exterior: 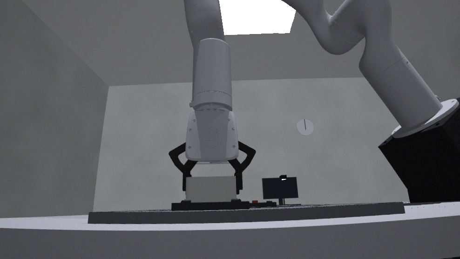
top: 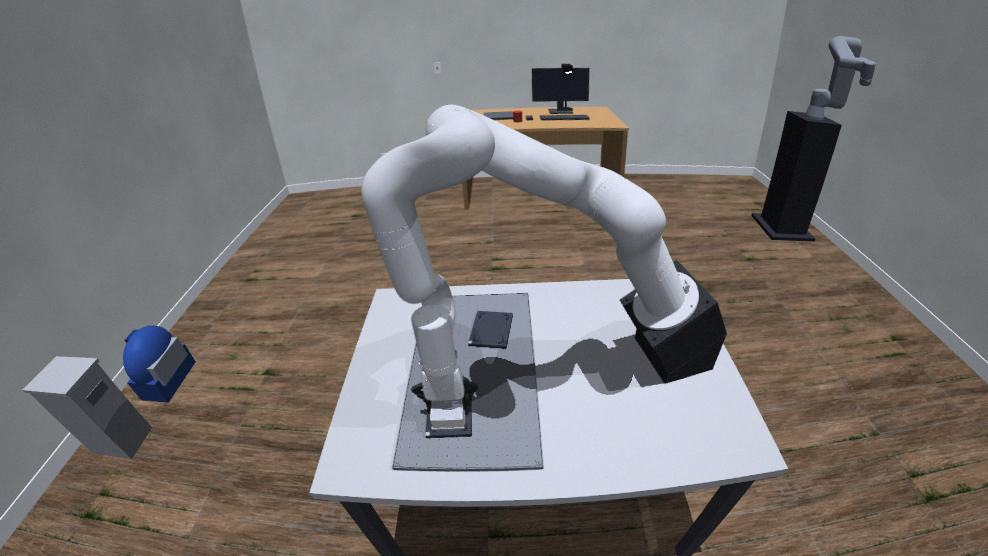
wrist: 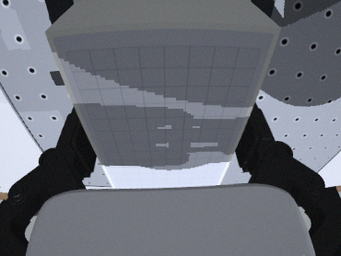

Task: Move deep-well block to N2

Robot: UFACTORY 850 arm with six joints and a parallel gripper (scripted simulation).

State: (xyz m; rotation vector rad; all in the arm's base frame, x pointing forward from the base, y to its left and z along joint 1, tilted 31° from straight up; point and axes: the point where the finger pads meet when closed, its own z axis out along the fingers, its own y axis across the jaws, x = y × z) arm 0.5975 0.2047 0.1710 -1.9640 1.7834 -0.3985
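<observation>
The white 96-well deep-well block [top: 447, 417] sits on the near dark plate nest [top: 449, 430] on the grey perforated mat. In the low side view the block [exterior: 210, 188] stands level on the nest base [exterior: 210, 205]. My gripper [exterior: 211, 184] is straight above it, pointing down, open, with one black finger on each side of the block. The wrist view shows the block's grid of wells [wrist: 162, 95] between the black fingers. The far nest [top: 491, 328] is empty. I cannot read the A1 corner marks.
The arm's black base [top: 680, 335] stands at the table's right side. The grey mat holds both nests. A blue and grey unit [top: 157, 363] and a grey box [top: 86, 406] are off the table at the left.
</observation>
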